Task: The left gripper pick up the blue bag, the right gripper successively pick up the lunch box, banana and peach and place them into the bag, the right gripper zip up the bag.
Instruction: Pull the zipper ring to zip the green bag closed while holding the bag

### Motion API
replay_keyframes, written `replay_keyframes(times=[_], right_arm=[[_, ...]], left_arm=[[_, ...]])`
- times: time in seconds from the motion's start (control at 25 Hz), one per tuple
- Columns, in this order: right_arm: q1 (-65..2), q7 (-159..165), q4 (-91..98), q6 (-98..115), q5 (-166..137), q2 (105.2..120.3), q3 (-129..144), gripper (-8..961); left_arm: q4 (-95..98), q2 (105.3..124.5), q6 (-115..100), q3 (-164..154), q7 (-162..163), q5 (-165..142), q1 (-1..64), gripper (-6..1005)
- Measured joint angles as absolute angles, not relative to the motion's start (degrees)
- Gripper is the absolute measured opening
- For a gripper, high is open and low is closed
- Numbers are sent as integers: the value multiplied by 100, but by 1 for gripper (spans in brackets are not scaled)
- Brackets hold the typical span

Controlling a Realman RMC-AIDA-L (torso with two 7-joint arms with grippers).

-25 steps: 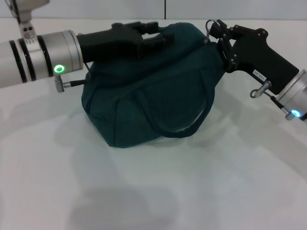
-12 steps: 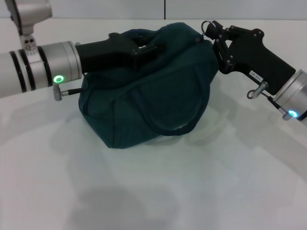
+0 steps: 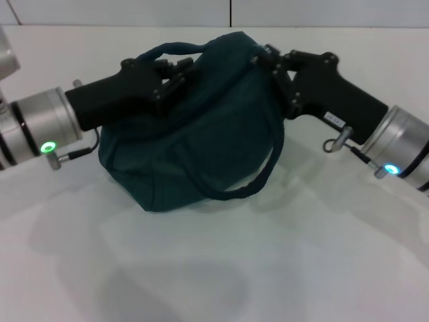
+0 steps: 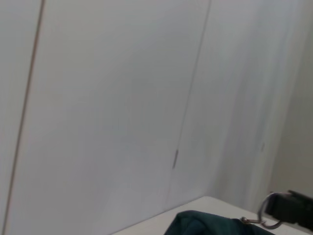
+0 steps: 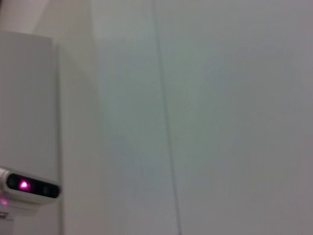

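black angular bolted left pincer (image 3: 175,70) and right pincer (image 3: 273,59), silver wrists, left lit green, right lit blue

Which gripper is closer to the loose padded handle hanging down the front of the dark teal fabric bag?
Right. The right gripper is at the bag's top edge just above where the hanging handle rises; the left gripper is at the top on the bag's other side.

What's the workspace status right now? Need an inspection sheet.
Surface: plain white table; bare parts look clean.
Job's things: dark teal fabric bag sits slumped on the table, one padded handle hanging down its front; its metal ring pull shows in the left wrist view. No lunch box, banana or peach seen.
Clutter: nothing seen.
Grippers: left black angular tool at the bag's top left; right black angular tool at its top right.
Cables: short black cable at each gripper's wrist.
Surroundings: pale panelled wall.
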State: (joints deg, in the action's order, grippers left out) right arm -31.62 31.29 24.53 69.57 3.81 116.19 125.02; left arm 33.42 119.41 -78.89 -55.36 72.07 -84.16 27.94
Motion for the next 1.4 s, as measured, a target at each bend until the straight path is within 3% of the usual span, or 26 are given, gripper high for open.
replay_keyframes(times=[0.36,1.0,1.4], right_arm=[[-3234,3219,2681,6962,410,11619,12881,19],[-3015,2886,2370,6958,1031,11619,12812,19],[-2901,2958,2147,6916,1987,11619,12821,19]], left_arm=[[3442,11853,-8514,-5519,7178,-8514,2515,41],[3443,11832,-8503,-5495,7208,-8525,2614,39],[3392,11915,-8241,-5539,7232,-8650,2968,38]])
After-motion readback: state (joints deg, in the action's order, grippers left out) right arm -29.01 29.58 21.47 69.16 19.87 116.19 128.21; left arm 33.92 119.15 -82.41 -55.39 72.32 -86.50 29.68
